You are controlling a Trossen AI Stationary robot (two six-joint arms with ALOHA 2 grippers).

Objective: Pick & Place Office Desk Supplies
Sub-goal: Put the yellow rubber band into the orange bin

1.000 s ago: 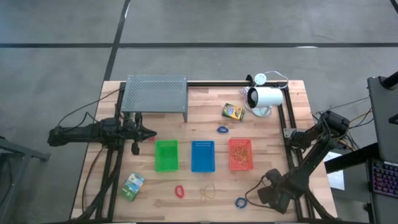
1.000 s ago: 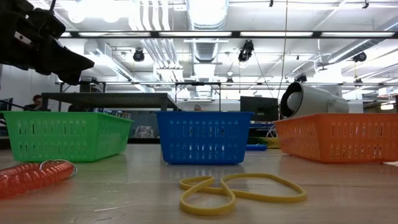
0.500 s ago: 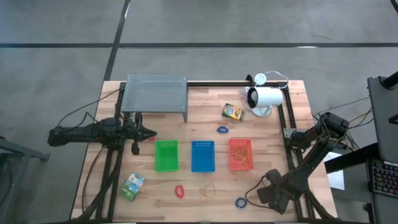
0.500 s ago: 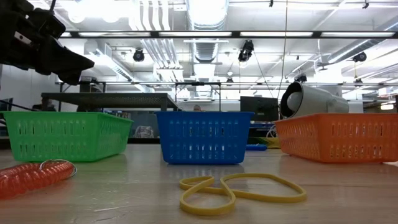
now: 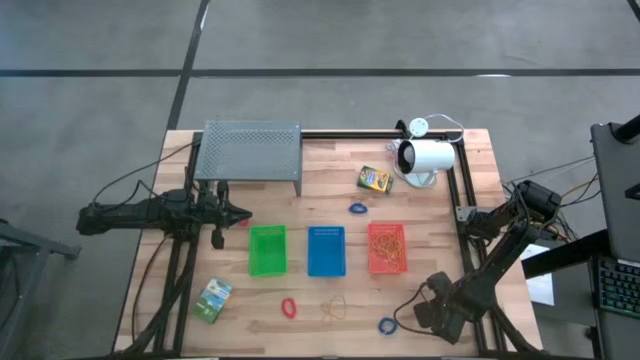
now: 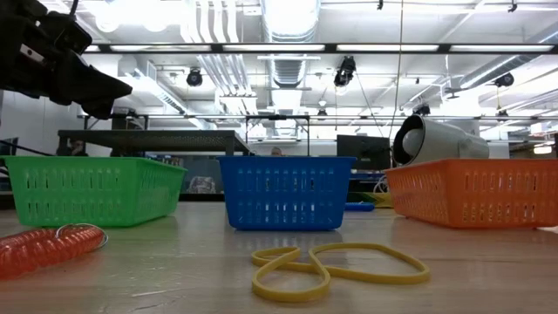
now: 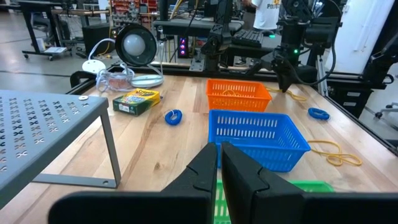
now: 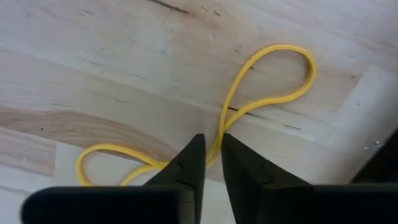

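Note:
A yellow rubber band lies twisted on the wood near the table's front right, and my right gripper points down onto it, shut on it. In the high view that gripper stands right of a blue loop. Another rubber band, a red loop and a crayon box lie along the front. A second crayon box and a blue loop lie farther back. My left gripper is shut, holds nothing and hovers at the left, by the green basket. My right gripper pinches the yellow rubber band between its two fingers at its middle stretch, where the twisted band narrows. The fingers come from above, pointing down. The band lies slack on the table, one loop to one side and another loop to the other.
A blue basket and an orange basket holding thin orange bands stand in a row with the green one. A grey perforated rack stands at the back left, a white lamp-like device at the back right. The table's right edge is close to my right gripper.

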